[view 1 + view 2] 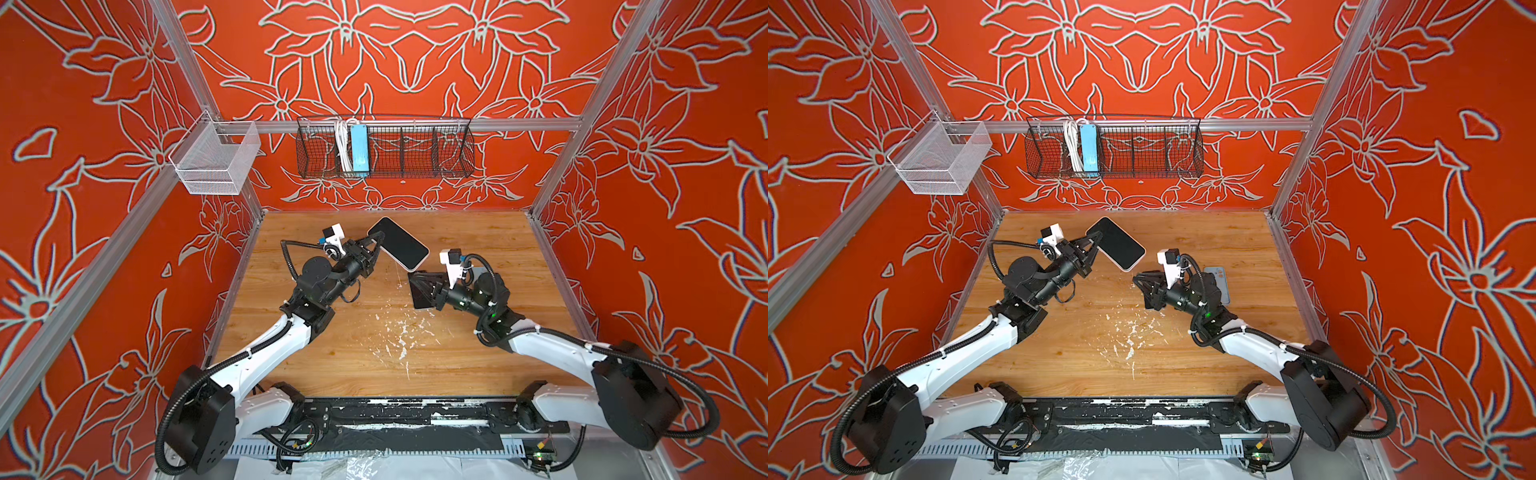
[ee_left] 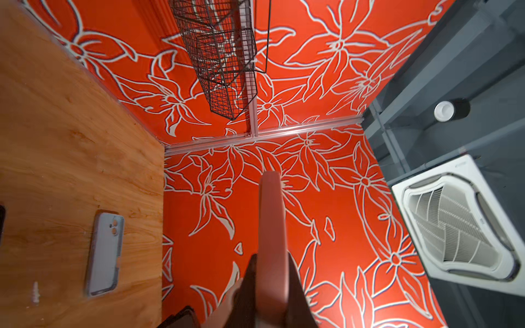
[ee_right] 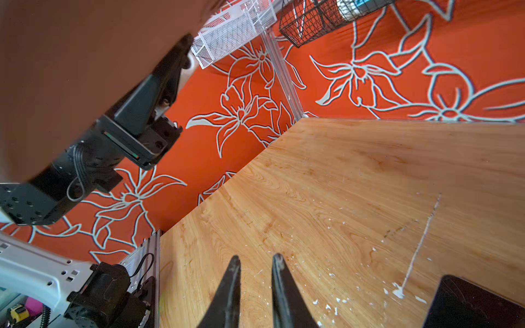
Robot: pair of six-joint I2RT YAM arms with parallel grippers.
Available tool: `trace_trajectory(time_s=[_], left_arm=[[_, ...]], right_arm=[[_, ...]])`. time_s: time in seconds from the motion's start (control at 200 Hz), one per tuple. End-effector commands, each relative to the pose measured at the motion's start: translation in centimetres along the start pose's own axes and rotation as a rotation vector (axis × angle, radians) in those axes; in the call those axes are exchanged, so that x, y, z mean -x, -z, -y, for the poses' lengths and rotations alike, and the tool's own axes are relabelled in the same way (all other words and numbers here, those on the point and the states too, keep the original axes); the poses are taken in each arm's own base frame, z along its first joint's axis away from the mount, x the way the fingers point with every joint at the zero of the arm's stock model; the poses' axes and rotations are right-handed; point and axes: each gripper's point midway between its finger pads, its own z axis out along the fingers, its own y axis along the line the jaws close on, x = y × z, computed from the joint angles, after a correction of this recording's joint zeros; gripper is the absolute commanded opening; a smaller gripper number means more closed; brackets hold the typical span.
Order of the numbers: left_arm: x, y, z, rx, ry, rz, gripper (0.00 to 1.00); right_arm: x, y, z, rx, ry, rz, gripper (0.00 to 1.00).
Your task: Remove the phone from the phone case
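Nearest the lens in both top views, the white-and-black left arm (image 1: 257,357) and right arm (image 1: 552,345) are reaching away from me over the table.

The black-faced, pale-rimmed rectangular phone (image 1: 399,244) is hanging in the air above the far middle of the table, tilted and out of its case. The left gripper (image 1: 376,241) is clamping tight on one end of it. In the left wrist view the phone's pinkish edge (image 2: 271,227) is running straight out from between the dark fingers (image 2: 247,286).

The pale blue-grey phone case with its camera cut-out (image 2: 105,252) is lying flat and empty on the wood, well apart from the phone. In a top view it (image 1: 1220,282) is showing only partly from behind the right arm's wrist.

The right gripper (image 3: 255,257) is hovering well above the table between the phone and the case, its jaws standing a narrow gap apart with nothing between them. A dark flat slab (image 3: 471,304) is lying below it; I cannot tell what it is.

White flecks (image 1: 401,332) are dotting the middle of the light wooden table (image 1: 353,365). On the red flower-patterned back wall, a black wire basket (image 1: 415,153) is holding a light blue power strip (image 1: 358,149), and a white mesh basket (image 1: 216,160) is hanging at the left corner.
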Motion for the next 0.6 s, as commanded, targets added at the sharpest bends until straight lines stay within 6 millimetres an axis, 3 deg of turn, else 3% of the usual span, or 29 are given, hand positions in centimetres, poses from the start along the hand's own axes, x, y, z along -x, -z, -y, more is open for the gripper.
trace_trajectory(time_s=[0.0,0.12,0.255,0.485,0.596], left_arm=[[0.1,0.8,4.4,-0.070,-0.233,-0.059,0.00],[0.7,1.1,5.4,-0.103,-0.349,-0.149,0.00],[1.5,0.7,4.5,-0.055,-0.401,-0.307,0.00],[0.1,0.4,4.9,-0.083,-0.676,-0.523,0.00],[-0.5,0.3,4.5,-0.114,-0.782,-0.602,0.00]], right_arm=[[-1.0,0.4,-0.5,0.031,-0.008,-0.095,0.22],[-0.8,0.5,-0.6,0.035,0.002,-0.130,0.22],[-0.6,0.8,-0.9,0.020,0.051,-0.183,0.22],[0.2,1.0,-1.5,0.002,0.131,-0.281,0.34],[1.0,1.0,-1.9,0.008,0.170,-0.306,0.45]])
